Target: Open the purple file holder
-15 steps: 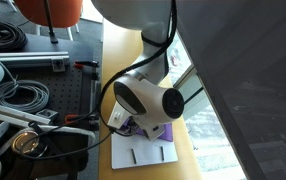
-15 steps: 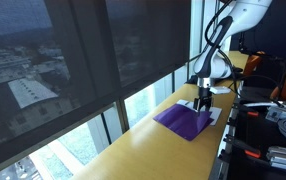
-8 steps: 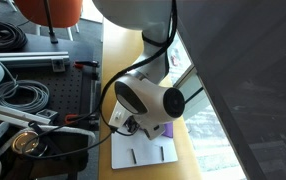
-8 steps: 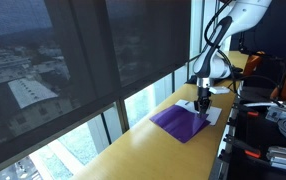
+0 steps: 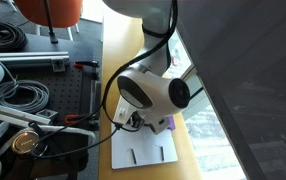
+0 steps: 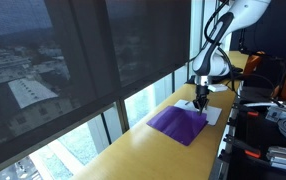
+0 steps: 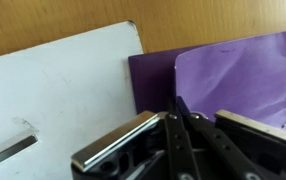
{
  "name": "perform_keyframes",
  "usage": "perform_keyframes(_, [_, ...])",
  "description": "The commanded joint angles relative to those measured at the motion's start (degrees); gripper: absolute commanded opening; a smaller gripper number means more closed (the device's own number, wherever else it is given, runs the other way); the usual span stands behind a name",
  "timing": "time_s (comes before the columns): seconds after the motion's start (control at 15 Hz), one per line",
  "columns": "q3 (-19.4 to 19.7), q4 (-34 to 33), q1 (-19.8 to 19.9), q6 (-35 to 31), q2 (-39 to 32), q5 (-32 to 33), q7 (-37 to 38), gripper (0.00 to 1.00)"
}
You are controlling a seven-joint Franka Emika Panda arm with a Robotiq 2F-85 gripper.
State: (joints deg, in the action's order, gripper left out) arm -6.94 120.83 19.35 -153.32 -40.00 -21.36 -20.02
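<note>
**Wrist view.** A white flat board with a short dark slit point(image 7: 53, 90) lies on the tan wooden worktop point(image 7: 43, 22), at 9 o'clock of the gripper point(image 7: 179, 112). The board's right edge runs just beside the thin, flat purple file holder point(image 7: 233, 85), which spreads from 12 to 3 o'clock of the gripper. The jaws are drawn together at the free left edge of the holder's top cover and appear clamped on it. That cover stands raised above the purple layer beneath, and a strip of that layer shows along its left side.

**Step in hand (judgement).** The cover is seized and partly lifted. The holder is not yet laid open.

**Next move (judgement).** The pinched edge should go up and over in an arc, away from the board and towards the fold. The lower leaf must not be dragged along the worktop. Release should wait until the cover has passed upright.

**Edges and room.**
- In an exterior view the holder point(image 6: 178, 122) lies close to the window-side edge of the worktop point(image 6: 148, 152). Bare wood runs on at 7 o'clock of it.
- The window glass point(image 6: 103, 70) is near on that side, so the swing has limited room there.
- The black cables point(image 5: 23, 95) on the bench, seen in an exterior view, are well apart from the holder and pose no obstruction.
</note>
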Motion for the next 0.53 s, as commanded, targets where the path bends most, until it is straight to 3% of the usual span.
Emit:
perform_keyframes(0.0, [1.3,4.8,-2.4,0.6,7.2,3.9,2.3,0.0])
perform_keyframes(0.2, [3.8,9.0,-5.5,2.6,14.3,8.4,5.2,0.0])
perform_keyframes(0.27, [5.0,10.9,-7.0,2.9,17.2,10.3,6.5,0.17])
perform_keyframes(0.33, [6.2,12.4,-8.4,3.0,19.7,12.4,7.8,0.01])
perform_keyframes(0.47, [9.3,14.7,-11.3,2.8,24.0,17.9,10.9,0.02])
